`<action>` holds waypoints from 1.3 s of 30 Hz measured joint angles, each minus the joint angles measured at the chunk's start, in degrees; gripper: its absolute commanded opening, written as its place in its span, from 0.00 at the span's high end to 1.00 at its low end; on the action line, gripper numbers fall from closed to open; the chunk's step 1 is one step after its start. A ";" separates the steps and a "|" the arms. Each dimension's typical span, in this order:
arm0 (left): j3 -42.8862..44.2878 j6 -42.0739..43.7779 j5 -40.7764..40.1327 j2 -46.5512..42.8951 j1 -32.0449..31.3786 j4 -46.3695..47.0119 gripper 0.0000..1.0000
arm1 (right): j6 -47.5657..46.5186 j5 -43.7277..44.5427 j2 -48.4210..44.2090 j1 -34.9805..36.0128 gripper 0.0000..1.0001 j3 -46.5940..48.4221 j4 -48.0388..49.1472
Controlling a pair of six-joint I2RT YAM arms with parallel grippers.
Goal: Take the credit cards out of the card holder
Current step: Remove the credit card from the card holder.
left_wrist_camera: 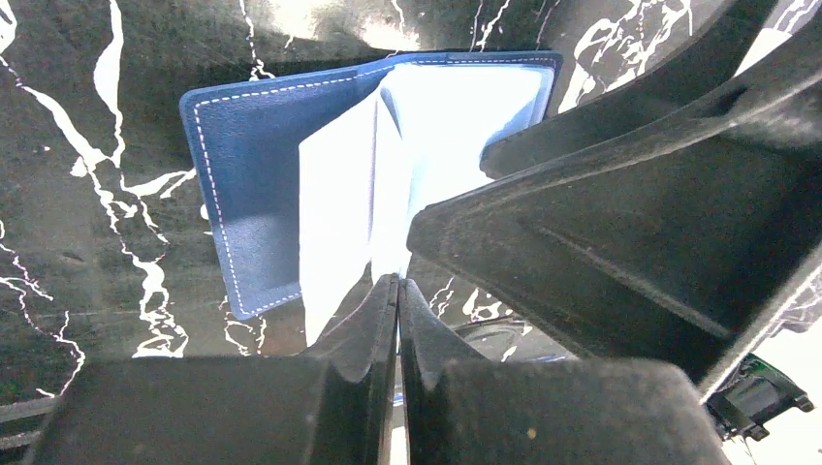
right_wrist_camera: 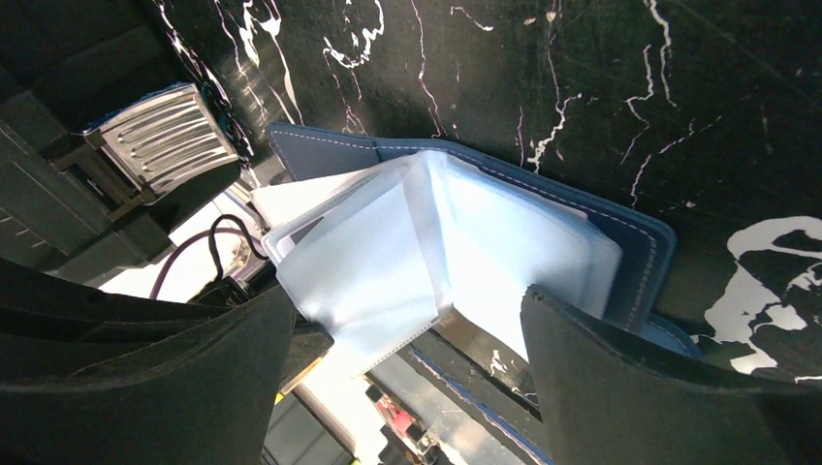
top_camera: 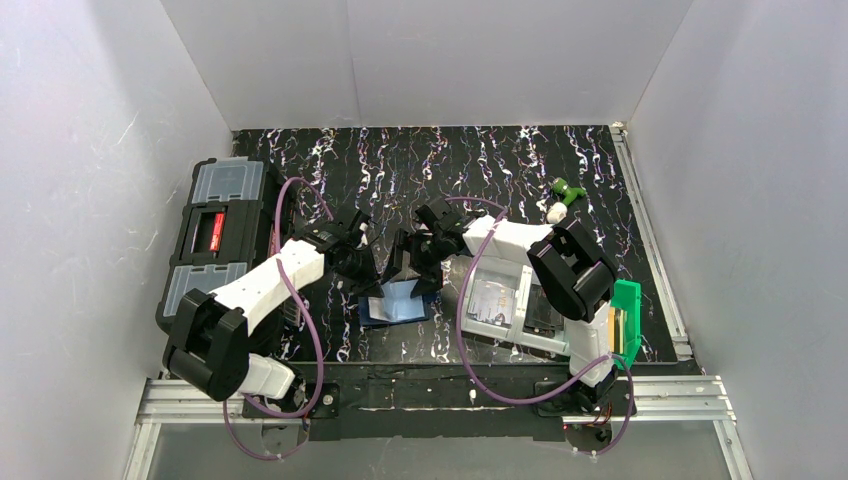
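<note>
Navy card holder (left_wrist_camera: 242, 194) w/ white stitching; clear plastic sleeves (right_wrist_camera: 388, 262) fanned up.

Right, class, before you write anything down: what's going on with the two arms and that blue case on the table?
The navy card holder lies open on the table, its clear sleeves fanned upward. The left gripper is shut and appears to pinch a sleeve's edge. The right gripper is open, one finger either side of the sleeves, gripping nothing. No card can be seen coming out.
</note>
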 measured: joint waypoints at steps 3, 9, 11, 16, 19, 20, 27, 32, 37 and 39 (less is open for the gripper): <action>0.00 0.04 -0.38 -0.08 0.00 -0.60 1.00 | 0.04 -0.17 0.00 -0.13 0.14 0.00 0.00; 0.36 0.24 -0.57 -0.03 0.00 -0.98 1.00 | -0.05 -0.19 0.00 -0.13 0.12 0.11 -0.11; 0.54 0.30 -0.56 0.15 0.00 -0.99 1.00 | -0.08 -0.35 0.00 -0.12 0.12 0.11 0.01; 1.12 0.51 -0.47 1.30 -0.07 -0.89 0.99 | -0.72 -1.06 0.09 0.04 0.14 0.70 -0.27; 1.19 0.63 -0.39 1.71 -0.11 -0.86 0.97 | -1.47 -1.04 0.25 0.32 0.20 1.91 -0.36; 1.22 0.66 -0.37 1.83 -0.11 -0.82 0.96 | -1.64 -1.04 0.34 0.44 0.22 2.36 -0.44; 1.22 0.95 -0.17 1.98 -0.13 -0.54 0.95 | -3.16 0.32 0.97 0.77 0.31 3.02 -2.36; 1.33 1.09 0.05 2.75 -0.13 -0.47 0.94 | -3.79 0.74 1.03 0.77 0.41 3.02 -3.20; 1.36 1.26 0.05 2.94 -0.13 -0.39 0.93 | -4.55 1.48 1.07 0.77 0.54 2.99 -3.87; 1.36 1.29 0.07 2.94 -0.13 -0.34 0.92 | -4.64 1.63 1.12 0.77 0.57 3.00 -4.20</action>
